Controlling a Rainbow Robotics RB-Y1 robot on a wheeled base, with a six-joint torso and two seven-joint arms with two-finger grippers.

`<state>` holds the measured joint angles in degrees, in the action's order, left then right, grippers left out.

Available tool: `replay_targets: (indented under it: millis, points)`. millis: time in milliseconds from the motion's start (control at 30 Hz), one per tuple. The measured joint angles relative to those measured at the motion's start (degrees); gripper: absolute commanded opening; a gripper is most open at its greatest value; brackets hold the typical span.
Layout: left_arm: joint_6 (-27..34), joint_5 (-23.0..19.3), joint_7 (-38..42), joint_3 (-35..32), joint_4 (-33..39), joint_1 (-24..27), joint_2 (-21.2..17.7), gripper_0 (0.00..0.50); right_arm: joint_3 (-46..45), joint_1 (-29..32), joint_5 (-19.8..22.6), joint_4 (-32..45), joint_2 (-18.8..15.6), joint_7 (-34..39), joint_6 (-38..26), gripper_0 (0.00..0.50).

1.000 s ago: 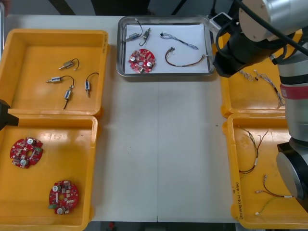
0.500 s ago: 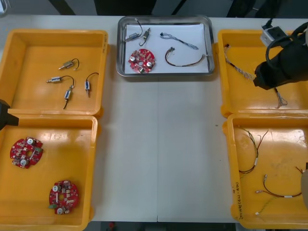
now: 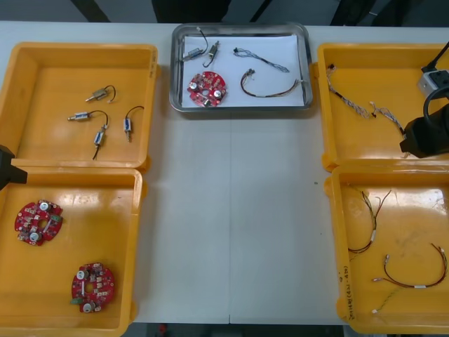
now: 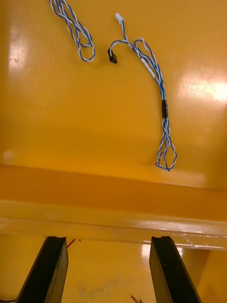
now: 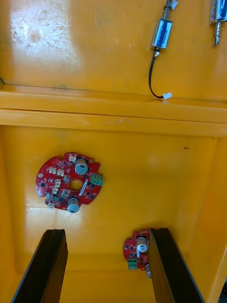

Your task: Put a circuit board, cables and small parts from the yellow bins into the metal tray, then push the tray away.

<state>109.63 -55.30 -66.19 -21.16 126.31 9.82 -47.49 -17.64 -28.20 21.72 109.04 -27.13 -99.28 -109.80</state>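
Your right gripper (image 4: 108, 240) hangs at the table's right edge, above the wall where the two right-hand yellow bins (image 3: 330, 167) meet. Its fingers (image 4: 53, 265) stand wide apart with nothing between them. Past them, on the floor of the far right bin, lie two twisted blue and white cables (image 4: 163, 109), loose and apart from each other. Your left gripper (image 5: 106, 233) is at the table's left edge over the near left bin (image 3: 135, 239), likewise spread wide and holding nothing. One round red circuit board (image 5: 71, 182) lies ahead of its fingers, and a second board (image 5: 135, 250) lies just beside one finger, partly hidden by it. Beyond that bin's wall, small metal parts (image 3: 98, 116) rest in the far left bin. The metal tray (image 3: 172, 77) stands at the far middle of the table, between the two far bins, white inside. In it you have a tray board (image 3: 207, 89), two tray parts (image 3: 200, 50) near its far left corner, a thin blue and white cable (image 3: 261, 60), and a darker cable (image 3: 270, 90) curved beside the tray board. The near right bin holds more thin cables (image 3: 368, 221).
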Motion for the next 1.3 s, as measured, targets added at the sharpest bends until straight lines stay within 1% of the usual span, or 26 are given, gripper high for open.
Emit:
replay_targets:
  millis: [233,533,600,667,900,1300]
  points:
    - [0.0,0.0,0.0,0.0,0.0,0.0,0.0,0.5,-2.29,2.59,1.34,2.41,0.0,0.0,0.0,0.5]
    - [0.0,0.0,0.0,0.0,0.0,0.0,0.0,0.5,-5.29,3.71,2.83,3.77,0.0,0.0,0.0,0.5]
    - [0.0,0.0,0.0,0.0,0.0,0.0,0.0,0.5,-5.46,4.16,3.18,4.47,0.0,0.0,0.0,0.434]
    - [0.0,0.0,0.0,0.0,0.0,0.0,0.0,0.5,-5.61,4.72,3.46,5.75,0.0,0.0,0.0,0.398]
    - [0.0,0.0,0.0,0.0,0.0,0.0,0.0,0.5,-6.4,6.73,4.44,11.19,0.0,0.01,0.0,0.396]
    - [0.0,0.0,0.0,0.0,0.0,0.0,0.0,0.5,-9.94,8.49,7.1,15.94,-0.01,0.01,0.0,0.395]
